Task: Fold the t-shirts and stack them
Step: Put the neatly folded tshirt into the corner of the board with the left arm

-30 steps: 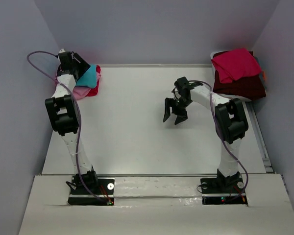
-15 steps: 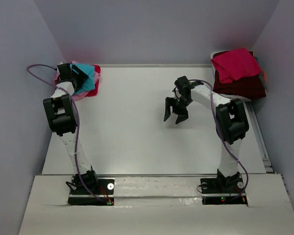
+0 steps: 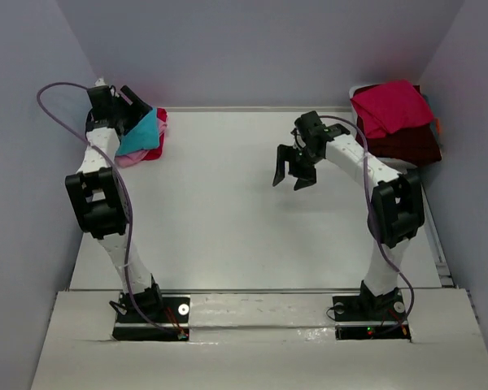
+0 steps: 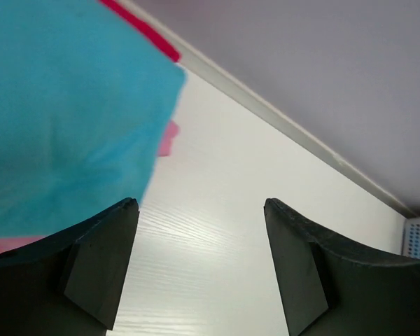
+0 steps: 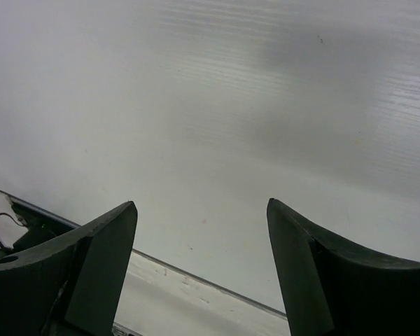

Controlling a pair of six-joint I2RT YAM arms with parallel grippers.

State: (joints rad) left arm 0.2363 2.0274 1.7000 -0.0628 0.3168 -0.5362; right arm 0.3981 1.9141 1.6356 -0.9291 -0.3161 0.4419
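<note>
- Your left pincer has pulled back toward the far left corner. Half a second ago it sat low over the left pile and covered much of the top shirt.
- With it out of the way, more of the turquoise t-shirt shows than before. It lies on top of the left pile, which has not moved from the far left corner of the counter.
- In the left wrist view the left pincer is spread wide with only bare counter between its fingers. The turquoise t-shirt lies beyond and to the side of one finger and is not pinched.
- Your right pincer has drifted a little farther from the bases, and its elbow has swung toward the right wall. It hangs above the counter, right of centre, spread and holding nothing.
- The pink t-shirt peeks out at the near side of the left pile, and the red t-shirt shows on the side toward the centre. A thin red strip runs out past the turquoise edge on the wall side.
- The crimson t-shirt lies over the dark maroon t-shirt at the far right corner, possibly in a white bin; the view is too poor to be sure.
- Between the two piles you have a broad white stretch of counter, and the right pincer hangs over its right part.
- The left pincer is close to both the left and far walls.
</note>
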